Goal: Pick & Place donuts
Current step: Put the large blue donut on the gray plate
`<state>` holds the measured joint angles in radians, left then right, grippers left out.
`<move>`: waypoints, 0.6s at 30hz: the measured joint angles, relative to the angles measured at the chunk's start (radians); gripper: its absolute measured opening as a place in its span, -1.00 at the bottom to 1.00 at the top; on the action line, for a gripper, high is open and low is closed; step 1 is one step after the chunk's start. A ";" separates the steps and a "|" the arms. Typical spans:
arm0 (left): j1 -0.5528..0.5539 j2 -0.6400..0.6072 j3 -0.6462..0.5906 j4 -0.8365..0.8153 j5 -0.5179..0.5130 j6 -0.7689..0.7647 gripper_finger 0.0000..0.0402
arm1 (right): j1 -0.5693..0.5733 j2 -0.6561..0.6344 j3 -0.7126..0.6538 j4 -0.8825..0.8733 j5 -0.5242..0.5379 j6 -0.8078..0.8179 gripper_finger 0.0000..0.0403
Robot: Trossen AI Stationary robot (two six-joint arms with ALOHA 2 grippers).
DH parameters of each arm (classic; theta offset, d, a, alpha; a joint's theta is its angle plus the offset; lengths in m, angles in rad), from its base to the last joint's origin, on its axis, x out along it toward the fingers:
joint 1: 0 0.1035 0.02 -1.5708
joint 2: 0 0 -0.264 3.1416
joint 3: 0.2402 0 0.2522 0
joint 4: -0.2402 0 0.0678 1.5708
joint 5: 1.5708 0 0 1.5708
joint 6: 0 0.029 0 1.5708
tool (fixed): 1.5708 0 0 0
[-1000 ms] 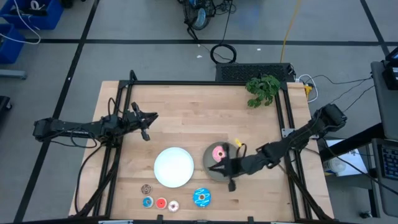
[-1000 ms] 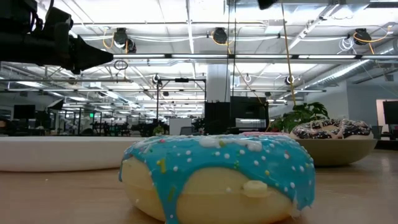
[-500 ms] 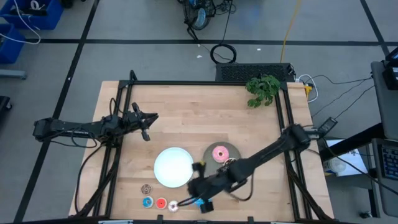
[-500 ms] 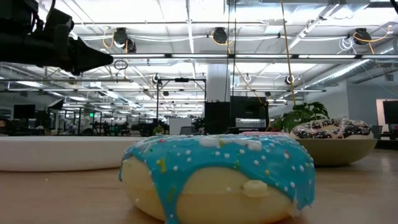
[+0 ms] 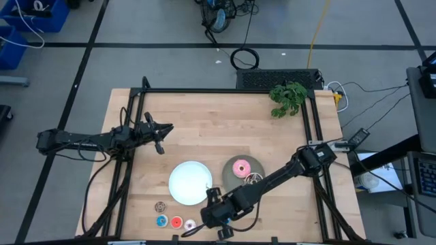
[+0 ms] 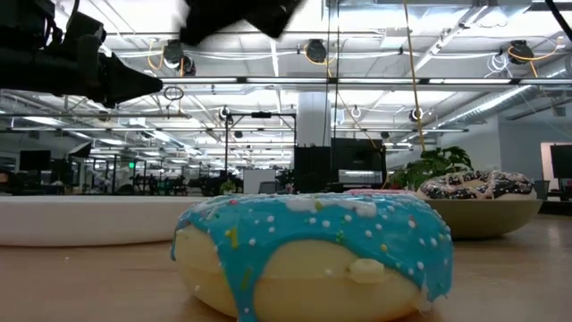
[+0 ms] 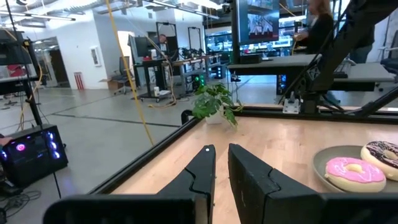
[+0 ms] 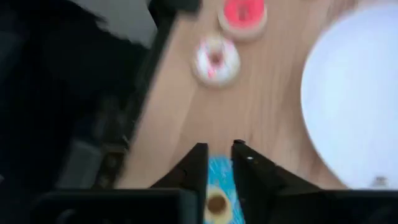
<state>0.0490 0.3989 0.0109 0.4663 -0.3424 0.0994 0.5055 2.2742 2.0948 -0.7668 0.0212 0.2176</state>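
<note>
The blue sprinkled donut (image 6: 313,255) lies flat on the table near its near edge. In the high view my right gripper (image 5: 216,219) covers it. That gripper (image 8: 219,152) hangs above it, slightly open, with the blue donut (image 8: 217,182) showing in the slit between the fingers. The pink donut (image 5: 240,168) and the dark brown drizzled donut (image 6: 478,185) lie on the grey plate (image 5: 228,178). Tiny brown (image 5: 161,206), blue (image 5: 161,220), red (image 5: 176,222) and white (image 5: 190,224) donuts lie in the near left part. My left gripper (image 5: 163,131) waits, slightly open, over the table's left side.
A white plate (image 5: 191,182) stands left of the grey one. A green plant (image 5: 288,97) sits at the far right corner. A black frame rail (image 5: 225,91) runs round the table. Bare wood lies in the far middle.
My right gripper has swung from the grey plate toward the table's near edge and left, ending above the blue sprinkled donut. In the low view it has come into sight at the top. No donut has moved.
</note>
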 joint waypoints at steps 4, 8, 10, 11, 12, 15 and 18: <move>0.000 0.000 0.000 0.000 0.000 0.001 -0.75 | -0.002 -0.002 -0.017 -0.005 0.013 0.010 -0.26; 0.000 0.000 0.000 0.000 0.000 0.001 -0.75 | -0.001 -0.002 -0.045 -0.021 0.057 0.022 0.02; 0.000 0.000 0.000 -0.001 0.000 0.001 -0.75 | -0.004 -0.002 -0.075 -0.008 0.052 0.063 0.11; 0.000 0.000 0.000 -0.001 0.000 0.001 -0.75 | -0.006 -0.001 -0.087 -0.008 0.041 0.081 0.15; 0.000 0.000 0.000 -0.001 0.000 0.001 -0.75 | -0.010 -0.001 -0.098 -0.010 0.028 0.093 0.18; 0.000 0.000 0.000 -0.001 0.000 -0.002 -0.75 | -0.015 -0.001 -0.120 -0.004 0.027 0.114 0.24; 0.000 0.000 0.000 -0.001 0.000 -0.004 -0.75 | -0.019 -0.002 -0.149 0.019 0.027 0.109 0.27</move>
<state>0.0490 0.3992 0.0109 0.4652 -0.3424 0.0958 0.4863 2.2726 1.9457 -0.7475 0.0481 0.3261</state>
